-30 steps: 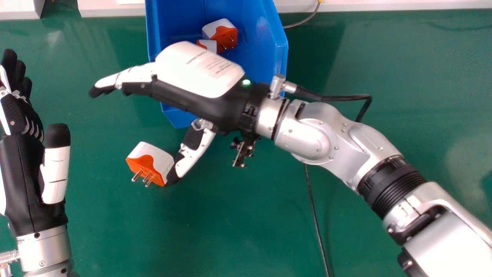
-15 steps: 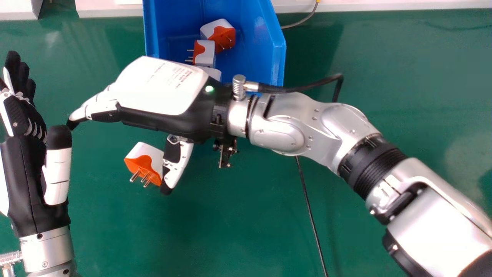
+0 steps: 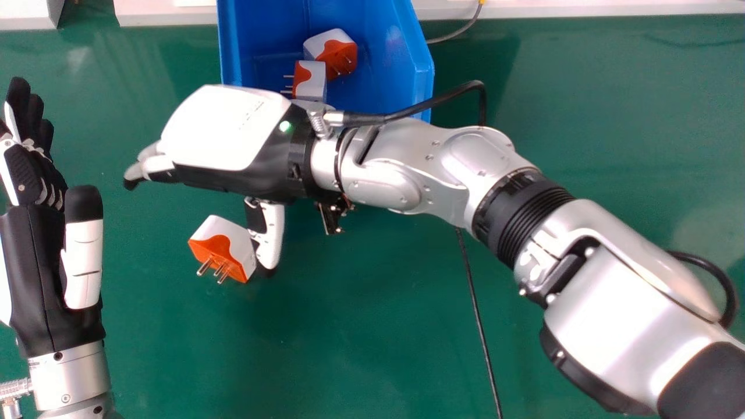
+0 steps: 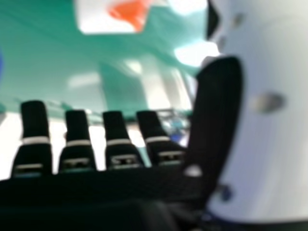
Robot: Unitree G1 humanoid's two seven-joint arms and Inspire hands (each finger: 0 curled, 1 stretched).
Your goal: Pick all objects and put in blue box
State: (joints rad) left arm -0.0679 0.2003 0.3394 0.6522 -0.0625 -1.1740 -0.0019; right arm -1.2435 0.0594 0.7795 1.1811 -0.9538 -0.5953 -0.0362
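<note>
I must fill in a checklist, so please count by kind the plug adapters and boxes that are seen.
Plug adapters: 3 (one on the table, two in the blue box)
Blue box: 1
Total: 4
A mostly hidden white piece may be one more adapter; I cannot tell.

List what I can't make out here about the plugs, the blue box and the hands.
- Near end of the blue box: head view, behind the right hand and wrist.
- Far end of the box: head view, cut off by the top edge.
- Most of the pale thing in the box: head view, behind the right wrist.
- Rest of the plug on the table: right hand view, cut off by the edge.
- Outer side of the left hand: head view, cut off by the left edge.
</note>
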